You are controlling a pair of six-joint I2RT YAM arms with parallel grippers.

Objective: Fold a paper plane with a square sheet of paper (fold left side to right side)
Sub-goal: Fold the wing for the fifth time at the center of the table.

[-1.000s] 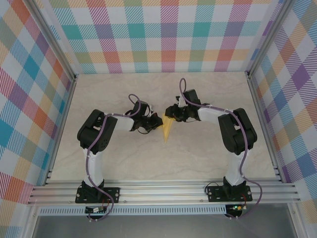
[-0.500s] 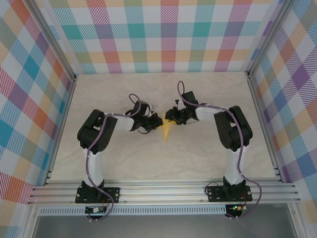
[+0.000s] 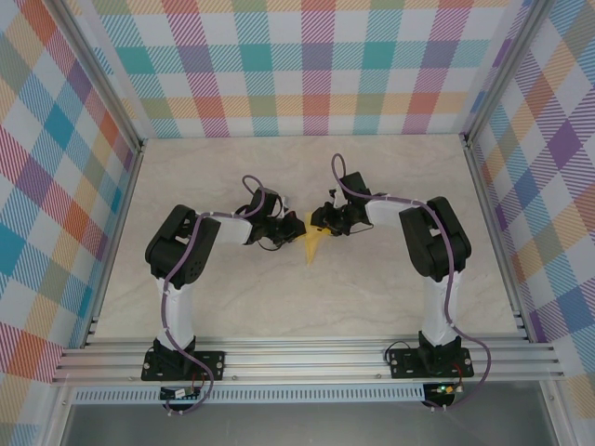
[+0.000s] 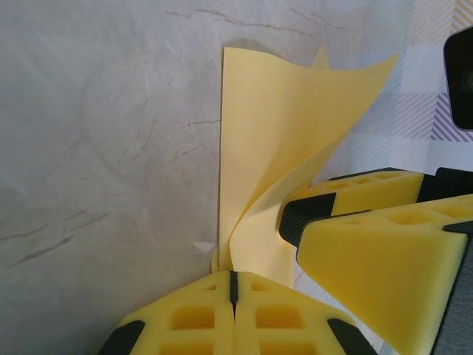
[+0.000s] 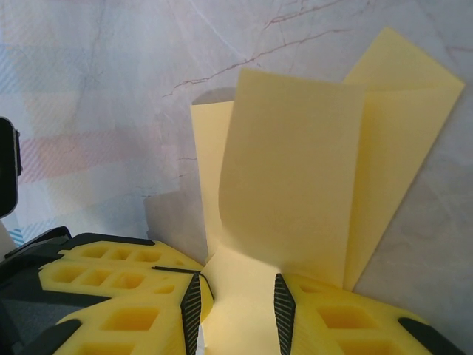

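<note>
Yellow-orange and unmarked, the one sheet of paper (image 3: pixel 314 244) is creased into a narrow, pointed shape with one flap curling up off the pale marble bench (image 3: pixel 279 297). It lies just right of the left hand (image 4: pixel 233 275), whose fingers are pressed together at the paper's near edge. Beyond the paper from that hand, the right hand (image 5: pixel 236 285) stands with fingers apart, straddling the raised flap. Two hands, one sheet.
</note>
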